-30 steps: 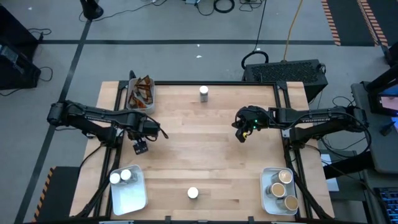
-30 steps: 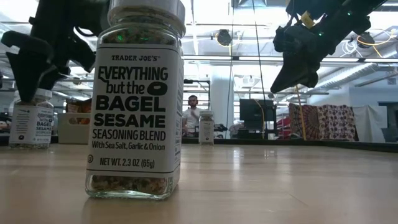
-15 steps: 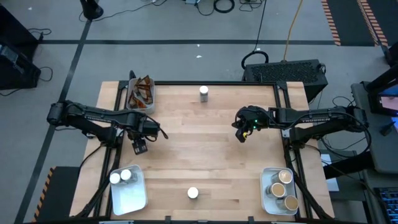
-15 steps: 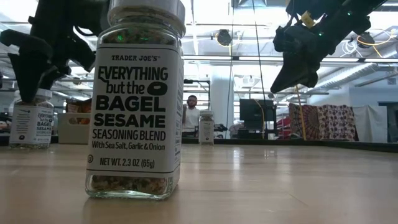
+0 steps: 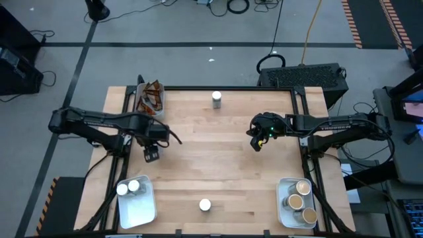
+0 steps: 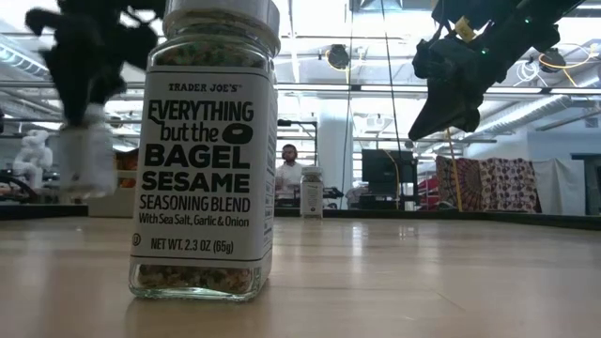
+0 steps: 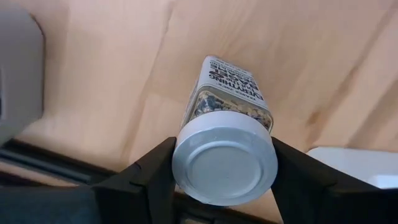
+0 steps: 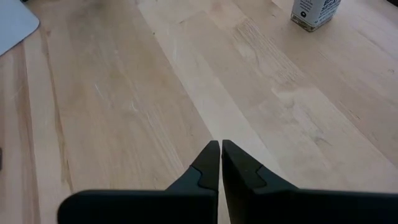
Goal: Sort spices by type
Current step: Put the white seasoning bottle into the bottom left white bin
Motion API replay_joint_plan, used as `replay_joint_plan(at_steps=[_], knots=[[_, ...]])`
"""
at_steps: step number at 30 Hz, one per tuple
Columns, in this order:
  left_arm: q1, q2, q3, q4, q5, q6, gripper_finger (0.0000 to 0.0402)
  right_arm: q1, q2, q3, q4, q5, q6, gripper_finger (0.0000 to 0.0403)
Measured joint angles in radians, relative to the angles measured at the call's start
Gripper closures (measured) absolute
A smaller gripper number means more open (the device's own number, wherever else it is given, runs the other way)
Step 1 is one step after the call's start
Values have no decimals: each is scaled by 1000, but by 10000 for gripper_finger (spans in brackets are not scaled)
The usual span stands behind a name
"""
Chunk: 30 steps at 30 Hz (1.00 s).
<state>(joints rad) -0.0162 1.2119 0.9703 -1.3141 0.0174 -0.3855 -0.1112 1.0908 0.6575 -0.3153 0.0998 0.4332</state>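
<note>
- White-lidded square-sided glass jars: five counted; two in the near-left white tray (image 5: 135, 208), two loose on the wooden table (image 5: 225, 165).
- Fifth jar (image 7: 227, 134) is clamped in the left gripper (image 5: 151, 156), above the table's left side.
- Tan-lidded jars (image 5: 299, 198): three counted, near-right tray.
- Right gripper (image 8: 220, 163): fingers closed together, nothing held.

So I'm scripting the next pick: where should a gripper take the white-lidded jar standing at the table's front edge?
The Everything but the Bagel jar stands upright and alone, so come straight down and pinch across the white lid or just under it. The right gripper is empty and shut.
</note>
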Motion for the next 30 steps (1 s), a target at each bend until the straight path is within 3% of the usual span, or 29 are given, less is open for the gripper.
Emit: replay_joint_plan(at_steps=[6, 12, 20, 30], knots=[[-9, -33, 123, -3, 88, -52, 188, 0, 0, 0, 0, 0, 0, 403], [-107, -33, 228, 3, 199, -101, 188, 0, 0, 0, 0, 0, 0, 403], [-298, -33, 305, 31, 211, -277, 188, 0, 0, 0, 0, 0, -4, 403], [-474, -32, 309, 51, 163, -456, 188, 0, 0, 0, 0, 0, -3, 403]])
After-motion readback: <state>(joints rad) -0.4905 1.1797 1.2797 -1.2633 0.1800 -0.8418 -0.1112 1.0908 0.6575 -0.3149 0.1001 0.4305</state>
